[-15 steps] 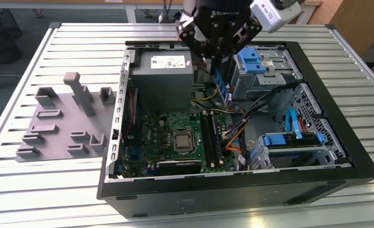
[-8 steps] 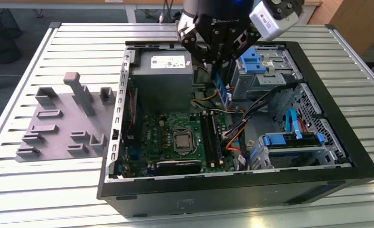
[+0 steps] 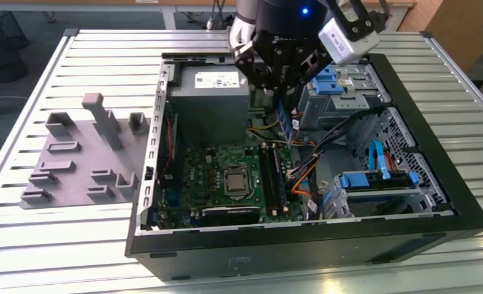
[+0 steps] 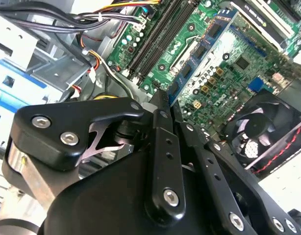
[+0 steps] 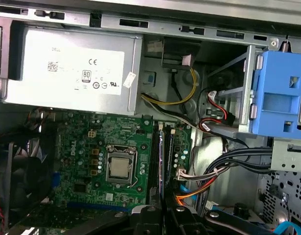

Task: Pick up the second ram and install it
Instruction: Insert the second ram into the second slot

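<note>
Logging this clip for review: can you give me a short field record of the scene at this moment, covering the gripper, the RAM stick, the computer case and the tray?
gripper: above the open case, shut on the ram
second ram: blue stick held edgewise in the gripper, above the motherboard, not yet seated
motherboard: green, lying in the case, memory slots beside the processor socket
computer case: black, side open, on the slatted table
grey tray: on the exterior view's left of the case

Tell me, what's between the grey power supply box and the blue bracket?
Loose yellow, black and red cables against the metal case wall, in the first wrist view.
</note>
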